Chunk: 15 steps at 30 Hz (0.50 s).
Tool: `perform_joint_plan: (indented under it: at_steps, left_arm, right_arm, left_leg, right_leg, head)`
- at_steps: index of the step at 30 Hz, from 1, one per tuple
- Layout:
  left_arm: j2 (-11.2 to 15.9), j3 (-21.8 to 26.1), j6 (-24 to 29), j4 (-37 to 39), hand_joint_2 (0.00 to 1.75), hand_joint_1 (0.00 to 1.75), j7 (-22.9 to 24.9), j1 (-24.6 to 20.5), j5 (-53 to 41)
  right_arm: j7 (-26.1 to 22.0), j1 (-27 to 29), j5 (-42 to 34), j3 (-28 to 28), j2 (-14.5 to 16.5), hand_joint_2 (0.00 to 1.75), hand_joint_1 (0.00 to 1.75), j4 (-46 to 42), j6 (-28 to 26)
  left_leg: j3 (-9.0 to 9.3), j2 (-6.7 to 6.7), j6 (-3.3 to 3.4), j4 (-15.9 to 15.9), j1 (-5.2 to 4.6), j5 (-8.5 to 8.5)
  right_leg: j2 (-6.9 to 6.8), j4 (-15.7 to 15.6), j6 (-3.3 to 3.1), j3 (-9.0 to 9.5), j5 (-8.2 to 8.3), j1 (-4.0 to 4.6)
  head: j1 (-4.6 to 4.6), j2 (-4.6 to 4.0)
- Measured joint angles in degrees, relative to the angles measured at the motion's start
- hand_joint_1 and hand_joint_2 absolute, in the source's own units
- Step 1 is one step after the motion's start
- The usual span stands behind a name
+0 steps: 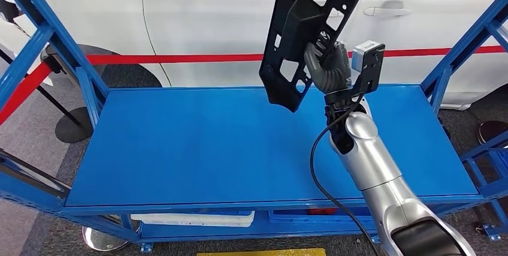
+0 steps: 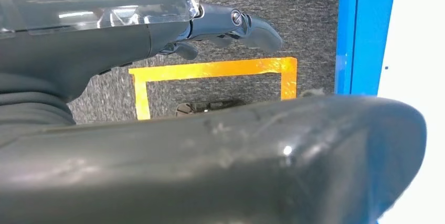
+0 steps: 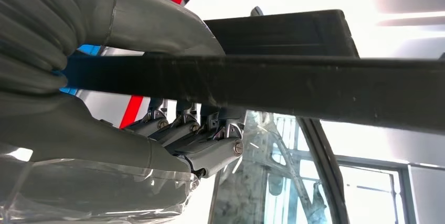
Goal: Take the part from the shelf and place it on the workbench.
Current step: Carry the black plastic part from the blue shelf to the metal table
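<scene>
The part [image 1: 299, 28] is a long black plastic frame with several cut-outs. My right hand [image 1: 328, 67] grips it near its middle and holds it nearly upright above the back right of the blue table top [image 1: 209, 142]. Its lower end hangs just over the blue surface, and its top runs out of the picture. In the right wrist view the part [image 3: 315, 85] is a dark bar crossing the picture, with the thumb [image 3: 157, 24] on one side and the fingers [image 3: 204, 145] on the other. My left hand [image 2: 157, 145] hangs over the floor with its fingers [image 2: 246, 24] spread and nothing in it.
Blue frame posts rise at the left [image 1: 54, 46] and right [image 1: 473, 46] of the table. Behind it stand a white car [image 1: 239, 16] and a red barrier tape [image 1: 180, 58]. A white piece [image 1: 191, 218] lies on the lower shelf. Yellow floor tape [image 2: 210, 69] marks the grey carpet.
</scene>
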Motion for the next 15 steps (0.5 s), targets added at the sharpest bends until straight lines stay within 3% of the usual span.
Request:
perform_joint_plan:
  at_steps: [3, 7, 9, 10, 13, 14, 15]
  left_arm:
    - [0.1, 0.9, -0.7, 0.0, 0.00, 0.00, 0.1, 0.0, 0.8]
    - [0.4, 2.2, -0.7, 0.0, 0.00, 0.00, 2.1, 0.0, 1.6]
    - [0.4, 2.6, 0.2, 0.0, 0.00, 0.00, 2.9, -0.1, 1.5]
    - [0.4, 2.7, 0.6, 0.0, 0.00, 0.00, 3.2, -0.1, 1.4]
    - [0.5, 2.9, 1.2, 0.0, 0.00, 0.00, 3.9, -0.3, 1.0]
    - [0.5, 3.0, 1.2, 0.0, 0.00, 0.00, 4.2, -0.3, 0.8]
    - [0.6, 3.0, 1.2, 0.0, 0.00, 0.00, 4.5, -0.4, 0.7]
  right_arm:
    - [0.0, 0.6, 0.9, 0.0, 0.0, 1.75, 1.75, 0.0, 0.1]
    - [0.0, 1.2, 1.5, 0.0, 0.0, 1.75, 1.75, 0.0, 0.3]
    - [0.0, 1.3, 1.8, 0.0, 0.0, 1.75, 1.75, 0.1, 0.3]
    - [0.0, 1.3, 1.9, -0.1, 0.1, 1.75, 1.75, 0.1, 0.3]
    - [0.0, 1.6, 2.3, -0.1, 0.2, 1.75, 1.75, 0.7, 0.5]
    - [0.0, 1.7, 2.5, 0.0, 0.3, 1.75, 1.75, 1.0, 0.7]
    - [0.0, 1.8, 2.7, 0.0, 0.4, 1.75, 1.75, 1.3, 0.8]
  left_leg:
    - [-0.04, -0.01, 0.06, 0.1, -0.11, -0.07]
    - [0.07, -0.06, 0.77, -0.1, -0.17, 0.06]
    - [0.55, 0.11, 1.14, -1.2, 0.17, 0.73]
    - [0.75, 0.22, 1.32, -1.8, 0.35, 1.03]
    - [0.60, 0.37, 1.47, -2.0, 0.32, 1.28]
    - [0.50, 0.37, 1.42, -1.9, 0.34, 1.30]
    - [0.41, 0.35, 1.33, -1.8, 0.39, 1.33]
  right_leg:
    - [-0.01, -0.1, 0.05, 0.02, 0.03, -0.05]
    - [-0.02, -0.5, 0.69, 0.23, 0.22, -0.29]
    - [-0.03, 0.6, 0.79, -0.14, -0.91, -0.19]
    - [-0.04, 2.7, 0.74, -1.03, -2.41, -0.12]
    - [-0.07, 12.9, 0.83, -5.69, -7.37, -0.14]
    - [-0.09, 14.8, 0.95, -6.54, -7.48, -0.23]
    - [-0.12, 14.6, 1.05, -6.46, -6.48, -0.35]
  head:
    - [0.01, 0.00]
    - [-0.01, 0.00]
    - [0.04, 0.00]
    - [0.09, 0.00]
    - [0.14, 0.00]
    - [0.13, 0.00]
    - [0.13, 0.00]
